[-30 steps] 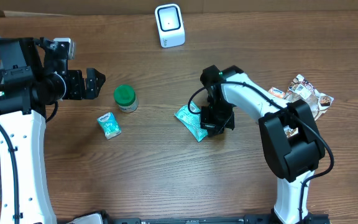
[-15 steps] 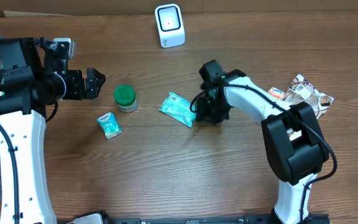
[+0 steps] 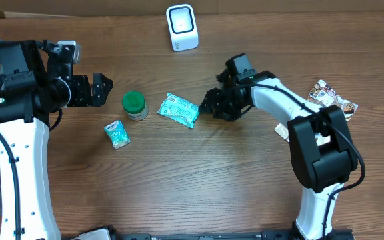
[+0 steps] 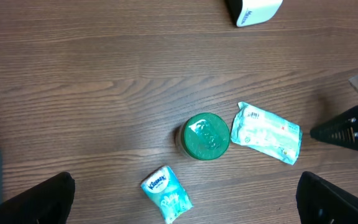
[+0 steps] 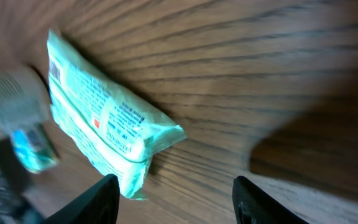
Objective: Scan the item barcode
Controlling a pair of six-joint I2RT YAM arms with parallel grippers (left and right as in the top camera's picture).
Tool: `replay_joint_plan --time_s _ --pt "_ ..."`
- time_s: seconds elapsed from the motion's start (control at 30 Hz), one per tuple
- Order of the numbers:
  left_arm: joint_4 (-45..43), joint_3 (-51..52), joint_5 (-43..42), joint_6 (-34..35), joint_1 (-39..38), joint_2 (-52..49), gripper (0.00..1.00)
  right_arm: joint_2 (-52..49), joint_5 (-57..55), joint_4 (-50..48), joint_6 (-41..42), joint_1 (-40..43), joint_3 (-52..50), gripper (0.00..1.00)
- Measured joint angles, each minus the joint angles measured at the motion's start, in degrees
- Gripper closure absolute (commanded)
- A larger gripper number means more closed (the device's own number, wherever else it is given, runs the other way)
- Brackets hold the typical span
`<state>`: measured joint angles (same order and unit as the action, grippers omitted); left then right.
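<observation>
Two arms work at one wooden table [image 3: 179, 180]. At the far left, the left gripper [image 3: 104, 90] hangs above the wood with its fingers spread as wide as they go, grasping nothing.

Just right of it are three loose items. One small blue-and-white tissue pack [image 3: 117, 133] lies nearest the front edge. One jar with a green lid [image 3: 134, 103] stands upright behind it and a little to the right. One teal wipes packet [image 3: 179, 110] lies flat just beside the jar, and from overhead I cannot tell whether the two touch. The packet is the item to be scanned. It sits near the middle of the table with its printed side facing up.

One white scanner [image 3: 182, 27] stands at the back edge, well apart from the packet.

The right gripper [image 3: 205, 107] is low over the wood at the packet's right end. Its fingers are parted and the packet lies free in front of the tips, not between them, so it holds nothing.

At the far right lies one small heap of snack wrappers [image 3: 332, 100]. How many there are is not clear.
</observation>
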<state>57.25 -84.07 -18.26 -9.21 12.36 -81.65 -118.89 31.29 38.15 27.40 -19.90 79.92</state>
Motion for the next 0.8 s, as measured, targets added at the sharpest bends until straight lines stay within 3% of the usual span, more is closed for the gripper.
replay_joint_plan --time_s 0.17,0.37,0.47,0.8 --pt "0.00 0.00 0.00 0.00 0.00 0.00 0.00 0.00 0.35 -0.68 11.28 -1.81 0.00 0.40" --pt "-0.02 0.00 0.00 0.00 0.00 0.00 0.00 0.00 -9.22 -3.23 23.85 -10.36 0.00 0.36" --pt "0.00 0.00 0.00 0.00 0.00 0.00 0.00 0.00 -14.10 -5.60 26.45 -12.66 0.00 0.37" --pt "0.00 0.00 0.00 0.00 0.00 0.00 0.00 -0.02 -21.68 -12.55 28.15 -15.12 -0.52 0.57"
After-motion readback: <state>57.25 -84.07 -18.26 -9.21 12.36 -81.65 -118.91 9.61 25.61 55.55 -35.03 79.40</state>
